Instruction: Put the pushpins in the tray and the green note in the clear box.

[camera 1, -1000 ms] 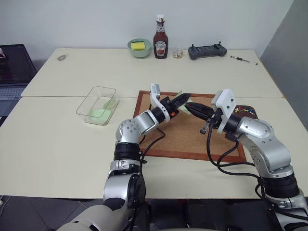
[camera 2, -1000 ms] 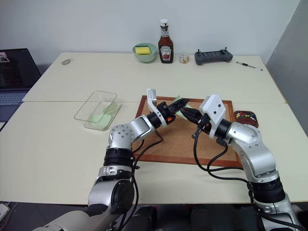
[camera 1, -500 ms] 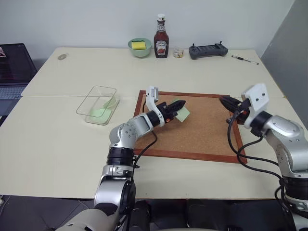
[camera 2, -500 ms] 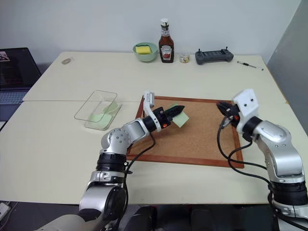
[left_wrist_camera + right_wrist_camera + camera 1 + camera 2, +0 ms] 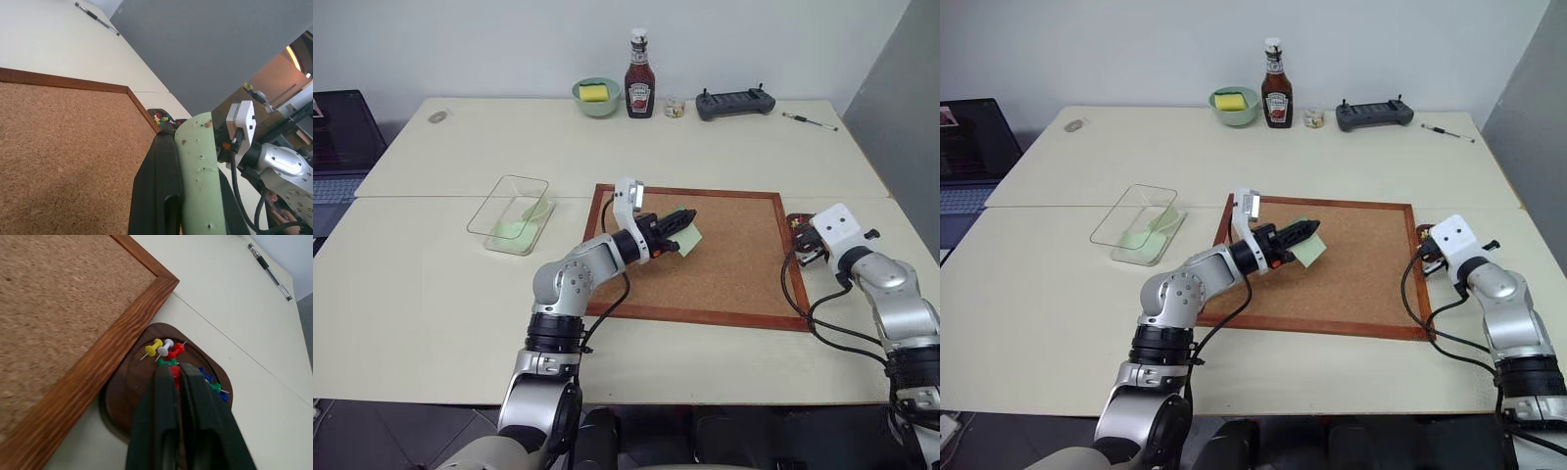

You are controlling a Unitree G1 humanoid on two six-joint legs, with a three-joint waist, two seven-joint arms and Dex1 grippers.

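While clamping the green note, left hand mid-corkboard, edges distant.

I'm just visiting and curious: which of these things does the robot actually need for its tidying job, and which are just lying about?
Needed:
green note, held in the left gripper
pushpins
tray
clear box
right gripper
corkboard

Just lying about:
ketchup bottle
green bowl with sponge
black controller
pen
laptop

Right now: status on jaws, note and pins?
Left gripper shut on the green note above the corkboard. Right gripper over the tray, pushpins inside. Clear box unobstructed.
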